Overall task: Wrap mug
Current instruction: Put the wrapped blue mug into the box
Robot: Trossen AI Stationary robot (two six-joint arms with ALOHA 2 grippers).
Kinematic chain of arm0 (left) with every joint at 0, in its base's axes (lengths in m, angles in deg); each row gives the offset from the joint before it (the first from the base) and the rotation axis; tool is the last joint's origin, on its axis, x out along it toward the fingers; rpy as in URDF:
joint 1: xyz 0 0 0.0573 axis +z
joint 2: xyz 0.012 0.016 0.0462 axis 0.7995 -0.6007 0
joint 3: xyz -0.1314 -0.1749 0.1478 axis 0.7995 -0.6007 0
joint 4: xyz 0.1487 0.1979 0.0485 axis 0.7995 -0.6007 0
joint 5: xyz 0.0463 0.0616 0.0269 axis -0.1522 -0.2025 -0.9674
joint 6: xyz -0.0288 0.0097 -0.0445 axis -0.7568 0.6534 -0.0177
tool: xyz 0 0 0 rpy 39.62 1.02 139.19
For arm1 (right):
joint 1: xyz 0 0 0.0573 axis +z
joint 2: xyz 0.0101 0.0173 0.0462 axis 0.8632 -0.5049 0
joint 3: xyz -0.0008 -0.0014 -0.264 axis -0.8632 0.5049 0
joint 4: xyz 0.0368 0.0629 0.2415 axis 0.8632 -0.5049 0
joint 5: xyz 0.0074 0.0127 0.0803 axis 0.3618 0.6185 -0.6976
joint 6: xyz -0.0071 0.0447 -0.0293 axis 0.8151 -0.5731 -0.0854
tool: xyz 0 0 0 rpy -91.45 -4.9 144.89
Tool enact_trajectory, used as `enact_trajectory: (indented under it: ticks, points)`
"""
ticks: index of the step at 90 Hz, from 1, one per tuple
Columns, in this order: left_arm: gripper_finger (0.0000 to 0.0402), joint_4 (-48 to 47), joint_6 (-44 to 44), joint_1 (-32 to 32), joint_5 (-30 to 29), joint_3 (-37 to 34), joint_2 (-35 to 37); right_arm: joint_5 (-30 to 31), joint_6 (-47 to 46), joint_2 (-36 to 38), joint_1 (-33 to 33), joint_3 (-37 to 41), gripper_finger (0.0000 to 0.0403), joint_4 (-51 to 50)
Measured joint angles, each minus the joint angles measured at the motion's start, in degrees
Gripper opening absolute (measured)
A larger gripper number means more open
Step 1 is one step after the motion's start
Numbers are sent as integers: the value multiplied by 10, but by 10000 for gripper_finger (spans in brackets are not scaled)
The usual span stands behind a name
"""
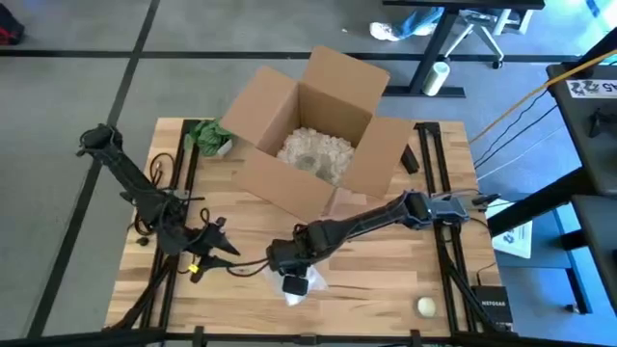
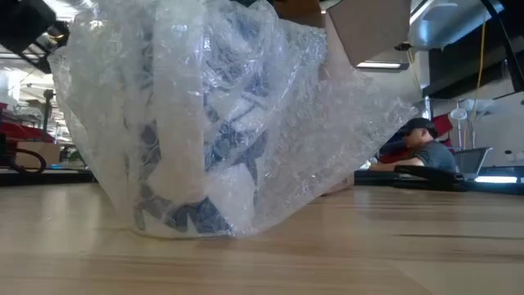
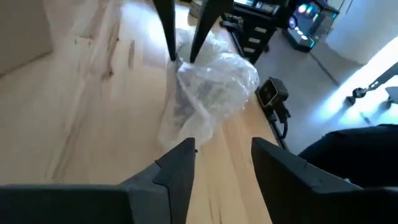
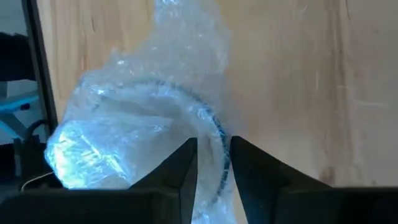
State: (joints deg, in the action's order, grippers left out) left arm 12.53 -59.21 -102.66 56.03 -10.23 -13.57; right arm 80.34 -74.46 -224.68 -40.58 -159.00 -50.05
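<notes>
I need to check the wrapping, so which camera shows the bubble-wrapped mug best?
The low view: the bubble-wrapped mug fills it, its pattern visible through the plastic. The wrist views show a crumpled bundle; the high view barely shows it under the right gripper.

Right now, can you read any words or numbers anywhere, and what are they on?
"NETGEAR", faint, on the small black box at the wooden table's right front corner.
White sheet with black marks at the far right: too blurred to read.
White paper beside the table: print too small.
Brown cardboard box and bubble-wrapped patterned mug: no words visible.
</notes>
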Motion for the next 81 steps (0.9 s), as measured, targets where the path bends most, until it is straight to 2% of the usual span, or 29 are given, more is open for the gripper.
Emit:
enact_trajectory:
  ticks: [15,29,42,71,81]
  points:
    - [142,1,-45,-39,-37,-18,4,-17,-15,2,-1,43,75,39]
    - [142,1,-62,-70,-80,-22,4,-16,0,3,-1,55,14,39]
    - [142,1,-63,-93,-118,-22,4,-18,1,0,0,37,7,32]
    - [136,-1,-70,-120,-129,-22,4,1,-6,-3,2,-57,3,38]
    - [135,-13,-77,-126,-140,-22,4,11,0,6,5,-59,2,57]
